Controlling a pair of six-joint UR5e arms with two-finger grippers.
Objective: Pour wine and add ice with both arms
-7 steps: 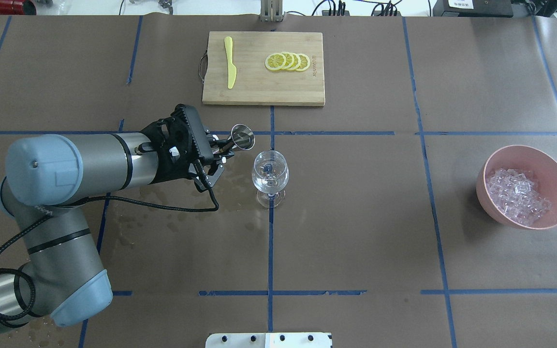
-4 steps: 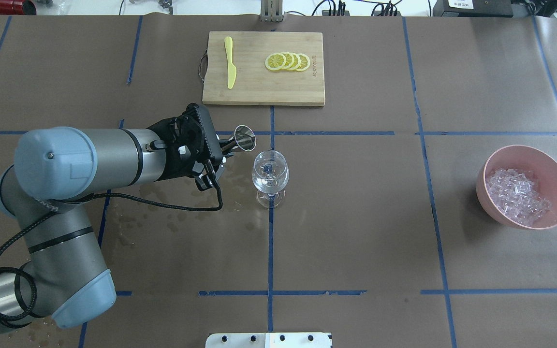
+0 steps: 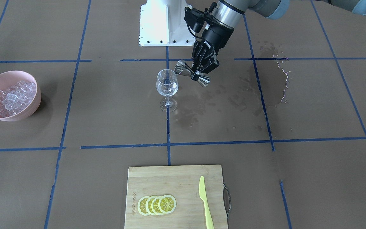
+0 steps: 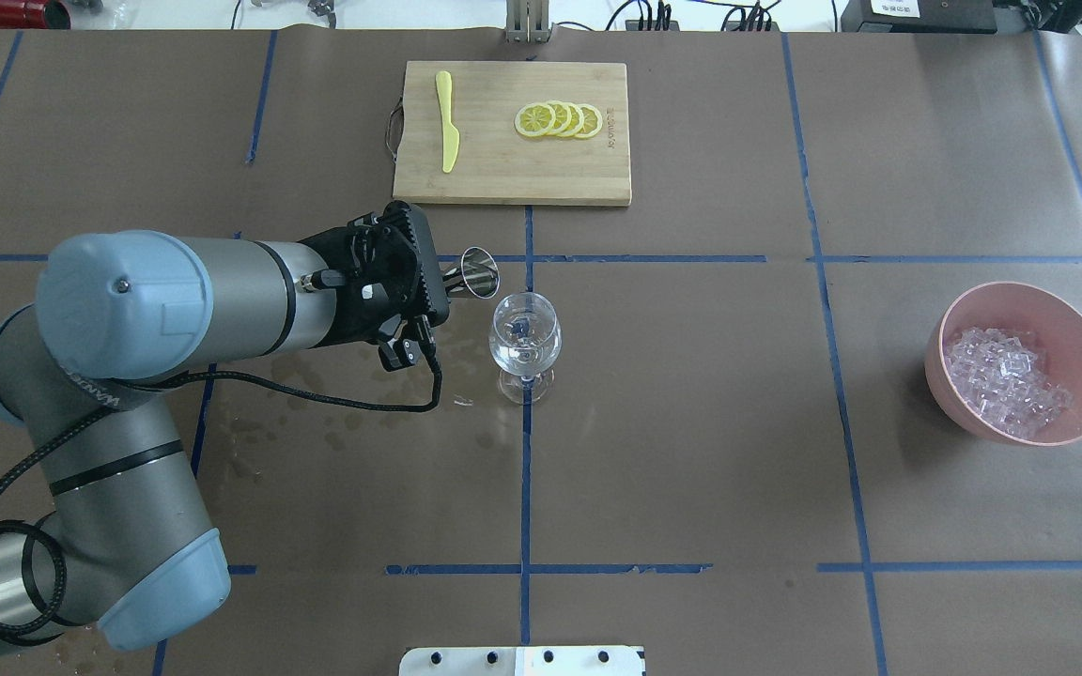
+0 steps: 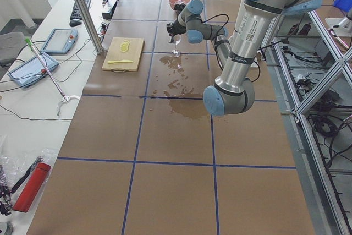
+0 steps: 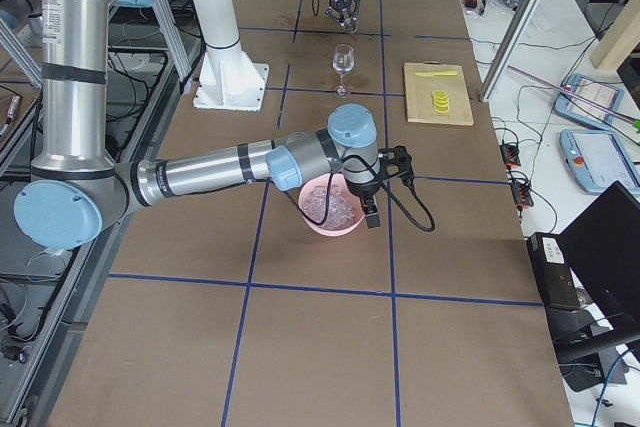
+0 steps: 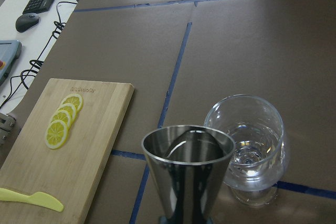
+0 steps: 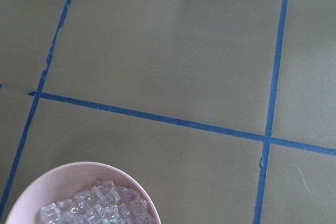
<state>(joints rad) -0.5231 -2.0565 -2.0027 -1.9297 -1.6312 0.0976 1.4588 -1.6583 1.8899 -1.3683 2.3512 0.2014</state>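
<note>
Nearest the white base (image 4: 522, 660), the left arm (image 4: 222, 300) was stretched out low over brown paper marked with wet stains (image 3: 233, 100). The left gripper (image 3: 201, 71) was clamped on the waist of a steel jigger (image 3: 192, 73), which was held tipped almost onto its side, one open mouth turned toward the wine glass (image 4: 524, 333). That mouth was seen just beside the glass's rim; contact could not be made out. The glass was stood upright on a blue tape line, and a small amount of wine (image 7: 252, 157), clear and colourless, was gathered in the bottom of its bowl.

Toward the robot's right, well apart from the glass, a pink bowl (image 4: 1067, 324) was set on the paper, with the ice (image 4: 1006, 380) heaped inside it. In the right-side view alone, the right arm (image 6: 230, 169) was shown reaching low, the right gripper (image 6: 372, 209) at the bowl's rim; whether it was parted or closed could not be told.

Farthest out, a wooden cutting board (image 4: 503, 169) was laid, with four overlapped lemon slices (image 4: 560, 120) and a yellow knife (image 4: 448, 131) placed apart on it.
</note>
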